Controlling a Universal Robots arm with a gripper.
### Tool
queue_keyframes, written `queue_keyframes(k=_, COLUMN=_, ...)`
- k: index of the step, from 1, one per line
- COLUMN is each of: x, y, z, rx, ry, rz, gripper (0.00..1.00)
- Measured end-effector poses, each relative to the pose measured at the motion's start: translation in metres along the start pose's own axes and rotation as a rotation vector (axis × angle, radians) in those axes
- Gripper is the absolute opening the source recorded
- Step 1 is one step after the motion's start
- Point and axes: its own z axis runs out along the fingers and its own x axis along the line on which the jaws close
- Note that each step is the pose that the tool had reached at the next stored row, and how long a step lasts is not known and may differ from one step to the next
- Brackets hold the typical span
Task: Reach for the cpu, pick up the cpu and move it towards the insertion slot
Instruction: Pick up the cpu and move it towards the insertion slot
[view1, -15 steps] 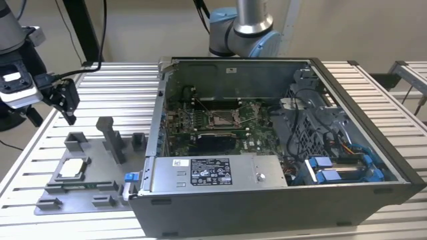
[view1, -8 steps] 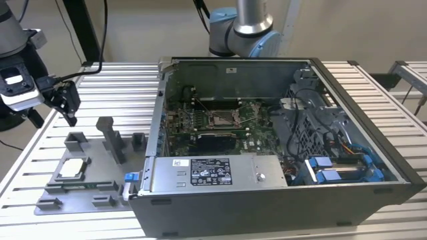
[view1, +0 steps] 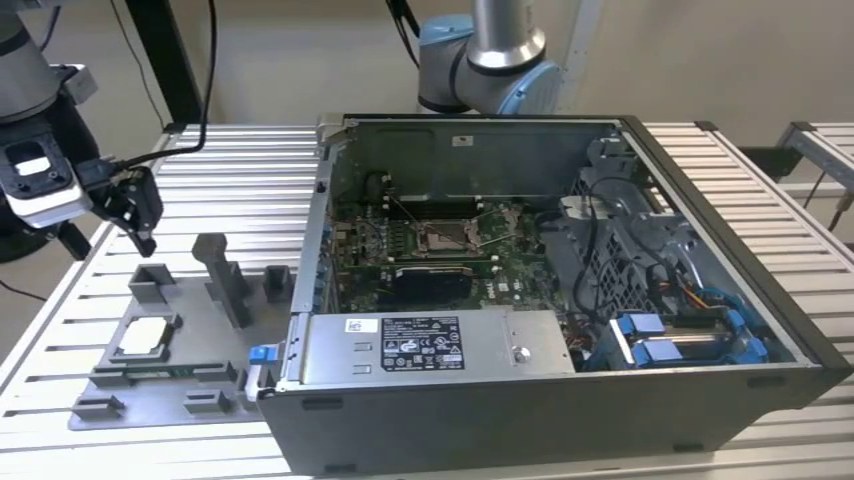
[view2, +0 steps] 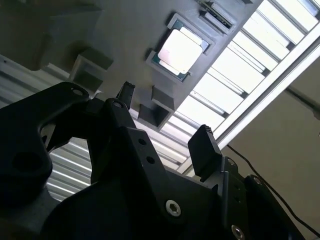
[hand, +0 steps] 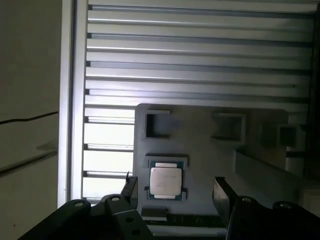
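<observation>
Both wrist views show me the black pincer (hand: 175, 184) (view2: 165, 111) spread wide, with nothing held between its fingers. In the first wrist view the cpu (hand: 166, 180), a small flat square chip with a pale silvery top and a darker rim, appears framed between the two fingertips. It lies flat in a shallow square pocket of the grey plastic fixture plate (hand: 210, 150). The second wrist view puts the cpu (view2: 181, 51) well beyond the fingertips and catches the bright glare on its top.

The exterior view gives me the height. There the pincer (view1: 142, 245) hangs clear above the far end of the fixture plate (view1: 187, 352), touching nothing. The cpu (view1: 147, 338) rests in its pocket at the exterior view's left, nearer the camera than the pincer.

That view also shows the open dark-grey computer case (view1: 534, 400), standing just beside the plate on the silver slatted table (view1: 240, 170). Inside the case, on the green motherboard, is the insertion slot (view1: 441, 236), a square metal-framed socket well apart from the cpu.
</observation>
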Motion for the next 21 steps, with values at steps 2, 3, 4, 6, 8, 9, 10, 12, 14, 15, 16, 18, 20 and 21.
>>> queue_keyframes(k=2, x=0.0001, y=-0.0001, z=0.0023, rx=0.0000, ry=0.0000, rz=0.000, gripper=1.00)
queue_keyframes(k=3, x=0.0001, y=-0.0005, z=0.0036, rx=0.0000, ry=0.0000, rz=0.000, gripper=1.00)
queue_keyframes(k=4, x=0.0001, y=-0.0009, z=0.0049, rx=0.0000, ry=0.0000, rz=0.001, gripper=1.00)
queue_keyframes(k=6, x=0.0002, y=-0.0020, z=0.0072, rx=0.0001, ry=0.0002, rz=0.002, gripper=1.00)
queue_keyframes(k=8, x=0.0002, y=-0.0030, z=0.0090, rx=0.0002, ry=-0.0001, rz=0.005, gripper=1.00)
queue_keyframes(k=9, x=0.0003, y=-0.0033, z=0.0100, rx=0.0000, ry=-0.0003, rz=0.008, gripper=1.00)
queue_keyframes(k=10, x=0.0003, y=-0.0038, z=0.0109, rx=0.0001, ry=-0.0003, rz=0.010, gripper=1.00)
queue_keyframes(k=12, x=0.0003, y=-0.0050, z=0.0127, rx=0.0003, ry=-0.0004, rz=0.016, gripper=1.00)
queue_keyframes(k=14, x=0.0004, y=-0.0072, z=0.0145, rx=0.0002, ry=-0.0006, rz=0.017, gripper=1.00)
queue_keyframes(k=15, x=0.0004, y=-0.0082, z=0.0154, rx=0.0002, ry=-0.0007, rz=0.017, gripper=1.00)
queue_keyframes(k=16, x=0.0004, y=-0.0092, z=0.0162, rx=0.0003, ry=-0.0005, rz=0.017, gripper=1.00)
queue_keyframes(k=18, x=0.0005, y=-0.0108, z=0.0182, rx=0.0002, ry=-0.0007, rz=0.017, gripper=1.00)
queue_keyframes(k=20, x=0.0006, y=-0.0126, z=0.0201, rx=0.0004, ry=-0.0005, rz=0.017, gripper=1.00)
queue_keyframes(k=21, x=0.0006, y=-0.0135, z=0.0209, rx=0.0003, ry=-0.0005, rz=0.017, gripper=1.00)
